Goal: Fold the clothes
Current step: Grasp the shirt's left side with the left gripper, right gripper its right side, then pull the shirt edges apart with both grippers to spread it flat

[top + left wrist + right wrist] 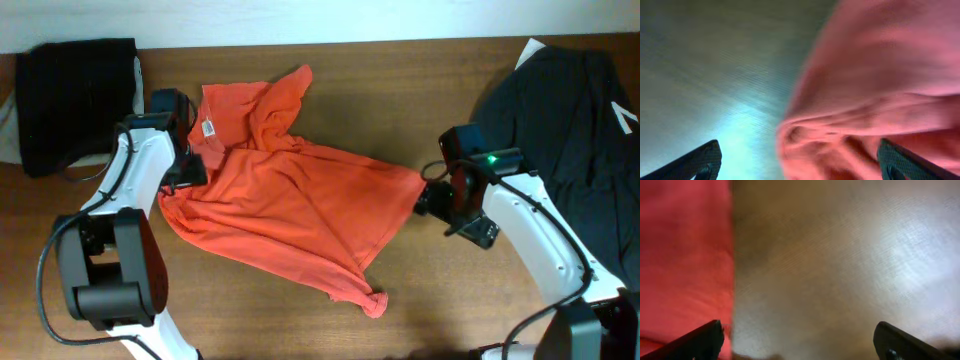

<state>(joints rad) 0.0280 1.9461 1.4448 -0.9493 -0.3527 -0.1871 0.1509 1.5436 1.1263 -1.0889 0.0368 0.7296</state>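
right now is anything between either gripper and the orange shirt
Nothing visible. The left gripper is open at one edge of the T-shirt, the right gripper open at the opposite edge; only bare table shows in the gap.

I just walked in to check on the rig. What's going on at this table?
Two robot arms are working on a red-orange T-shirt, which lies crumpled and unfolded on the wooden table. The left pincer is open at the shirt's left edge, with fabric between its fingers. The right pincer is open at the right edge, over bare table beside the cloth. Neither grips anything yet.
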